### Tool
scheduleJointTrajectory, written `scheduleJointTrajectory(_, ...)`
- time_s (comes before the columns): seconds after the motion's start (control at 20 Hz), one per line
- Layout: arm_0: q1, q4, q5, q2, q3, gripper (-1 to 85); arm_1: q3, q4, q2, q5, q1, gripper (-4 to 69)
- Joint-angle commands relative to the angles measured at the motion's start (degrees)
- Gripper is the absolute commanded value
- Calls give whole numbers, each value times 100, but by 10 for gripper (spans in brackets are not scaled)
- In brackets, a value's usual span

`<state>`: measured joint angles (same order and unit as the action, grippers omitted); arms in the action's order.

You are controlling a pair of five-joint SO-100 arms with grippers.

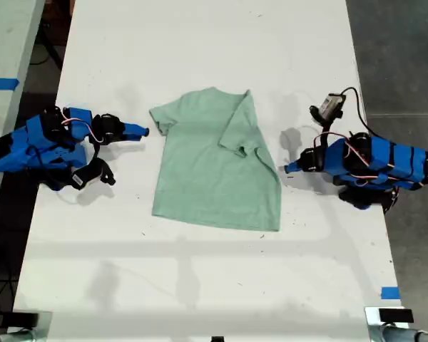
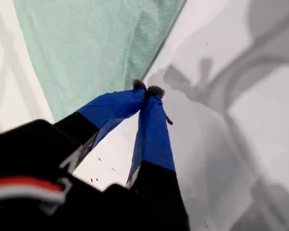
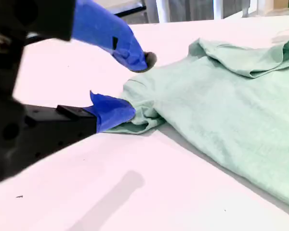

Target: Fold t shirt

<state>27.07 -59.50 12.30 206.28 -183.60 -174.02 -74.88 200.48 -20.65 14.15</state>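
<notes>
The pale mint-green t shirt [image 1: 200, 178] lies flat mid-table, with the sleeve on the exterior view's right folded in over the body. My second gripper [image 3: 135, 86], on the arm at the exterior view's left [image 1: 144, 131], stands open at the other sleeve [image 3: 142, 118]. Its lower finger [image 3: 113, 111] is just short of the bunched sleeve hem and its upper finger hangs above bare table beside the cloth. My first gripper [image 2: 147, 90], on the arm at the exterior view's right [image 1: 290, 169], is shut with nothing in it, just off the shirt's side edge [image 2: 154, 57].
The white table [image 1: 200, 278] has bare surface in front of and behind the shirt. Blue tape [image 1: 389, 292] marks its edge at the exterior view's lower right. Another table with blue tape [image 1: 0, 83] stands at that view's left, and dark floor lies at its right.
</notes>
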Motion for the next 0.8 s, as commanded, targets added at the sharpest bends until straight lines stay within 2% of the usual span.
scheduleJointTrajectory(0.0,-18,18,-9,44,-62,123,-246,62,62,62,-62,9)
scheduleJointTrajectory(0.75,-26,18,-9,44,-44,123,-255,70,62,88,-88,9)
